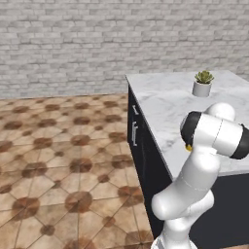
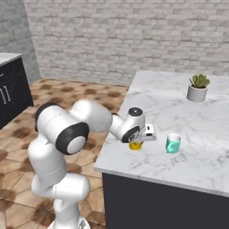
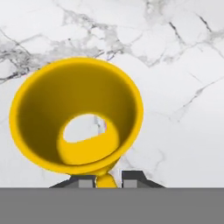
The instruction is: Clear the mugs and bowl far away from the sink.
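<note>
- The yellow mug is gripped at its handle between the nearly closed fingers of the hand.
- The teal mug is seen standing just right of it on the marble tabletop.

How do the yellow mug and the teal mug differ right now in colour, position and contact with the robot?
The yellow mug is bright yellow; the teal mug is turquoise. The yellow mug sits near the counter's edge beneath the gripper, its handle between the fingers; the teal mug stands apart, untouched, farther in. Both are small, upright and on the marble counter.
</note>
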